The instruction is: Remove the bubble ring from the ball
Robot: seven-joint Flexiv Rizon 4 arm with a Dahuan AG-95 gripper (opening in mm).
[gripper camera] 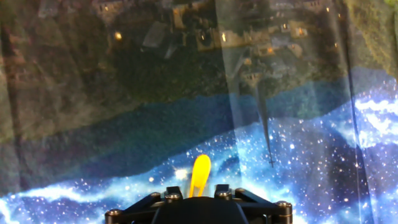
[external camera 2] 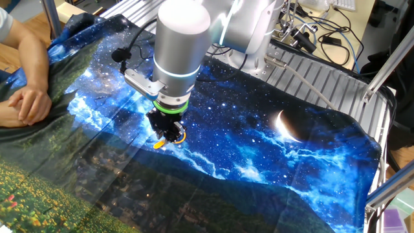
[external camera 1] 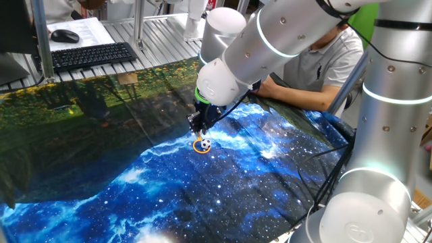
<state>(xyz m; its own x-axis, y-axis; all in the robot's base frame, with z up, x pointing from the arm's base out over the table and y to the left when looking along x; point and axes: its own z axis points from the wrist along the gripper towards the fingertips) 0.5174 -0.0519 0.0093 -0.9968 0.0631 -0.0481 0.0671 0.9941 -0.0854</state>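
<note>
One fixed view shows the gripper (external camera 1: 200,128) low over the starry blue cloth (external camera 1: 202,189), directly above the bubble ring (external camera 1: 202,145), whose orange hoop lies around the ball (external camera 1: 206,143); the fingertips sit just above the hoop's far edge, very near or touching, and I cannot tell which. The other fixed view has the gripper (external camera 2: 169,134) hiding the ball entirely, with only an arc of the ring (external camera 2: 181,136) toward the right and its yellow handle tip poking out from under the fingers toward the left. A person's clasped hands (external camera 2: 29,103) rest on the cloth well apart from the work. The hand view shows the handle of the ring (gripper camera: 200,175) rising straight out from between the black finger bases, so it seems to lie in the closing line; whether the jaws are closed on it or merely straddling it, I cannot tell. The ring looks thin, stiff, very light plastic, likely slippery, and the handle is the sensible place to pinch. The ball is probably light and ready to roll, so a straight upward lift seems the safest way to clear it.
</note>
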